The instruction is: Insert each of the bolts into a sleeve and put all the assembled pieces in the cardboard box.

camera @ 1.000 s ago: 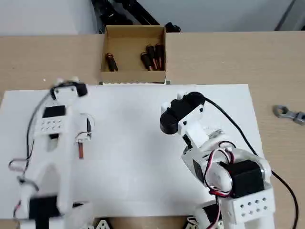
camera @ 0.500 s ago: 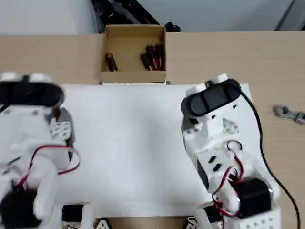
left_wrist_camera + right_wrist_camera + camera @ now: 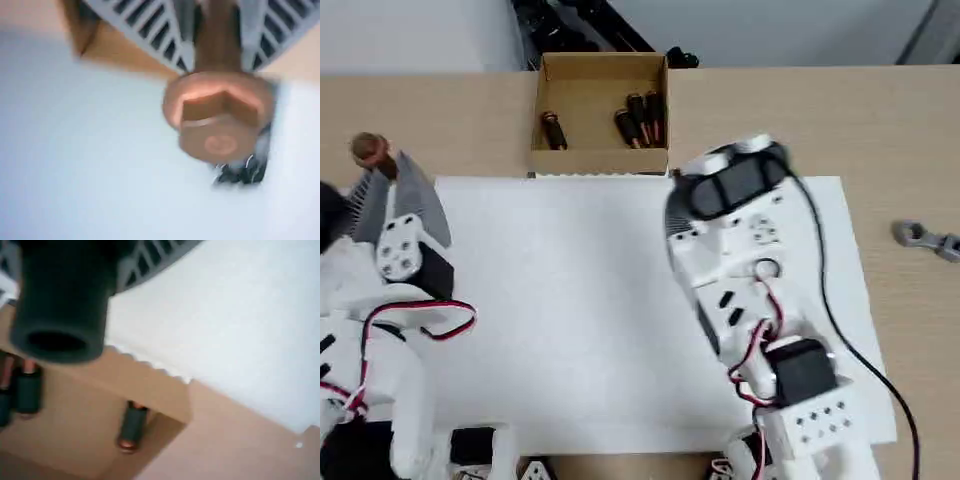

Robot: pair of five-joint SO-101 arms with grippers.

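Note:
My left gripper (image 3: 377,168) is at the table's left edge, shut on a copper bolt (image 3: 367,149) whose hex head points up. In the left wrist view the bolt (image 3: 219,120) has its shank clamped between the ribbed grey fingers (image 3: 145,35). My right gripper (image 3: 75,257) is shut on a black sleeve (image 3: 62,295), open end outward, close to the cardboard box (image 3: 150,390). The right arm (image 3: 730,190) stands just in front of the cardboard box (image 3: 600,70), covering its own gripper from above. Several assembled pieces (image 3: 640,118) lie inside.
A white sheet (image 3: 570,300) covers the table in front of the box. A small metal tool (image 3: 925,238) lies on the wood at the far right. Dark equipment sits behind the box.
The left arm has swung back and to the left, lifting the bolt from over the sheet to the table's left edge. The right arm has risen and turned toward the box.

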